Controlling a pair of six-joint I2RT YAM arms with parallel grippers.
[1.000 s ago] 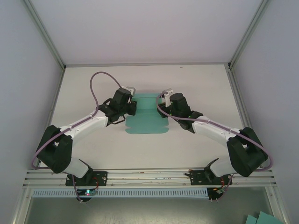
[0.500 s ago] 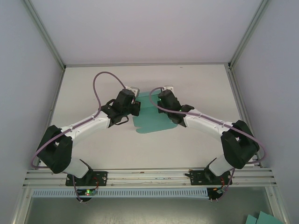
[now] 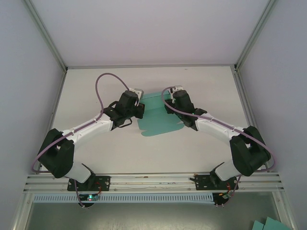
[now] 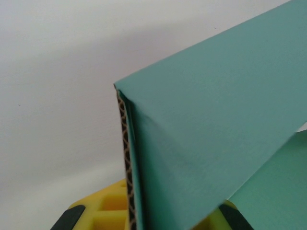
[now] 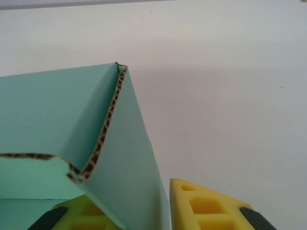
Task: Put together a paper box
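The paper box point(image 3: 158, 120) is a teal-green corrugated card held up above the white table, its far flaps raised. My left gripper point(image 3: 140, 109) holds the card's left far edge. In the left wrist view a folded-up flap point(image 4: 201, 120) sits pinched between the yellow fingers point(image 4: 108, 206) of that gripper point(image 4: 163, 213). My right gripper point(image 3: 169, 103) is at the card's right far corner. In the right wrist view an upright flap point(image 5: 129, 158) stands between its jaws point(image 5: 129, 199), with a thin gap to the right finger point(image 5: 201, 206).
The grey walls of the enclosure and the metal frame point(image 3: 55, 103) edge the table on both sides. A rail point(image 3: 153, 179) runs along the near edge by the arm bases. Spare teal sheets point(image 3: 268, 224) lie at the bottom right, off the table.
The card moved right and turned as the left gripper held its far edge. The right gripper swung left onto the card, then eased back right, its jaws parting slightly.
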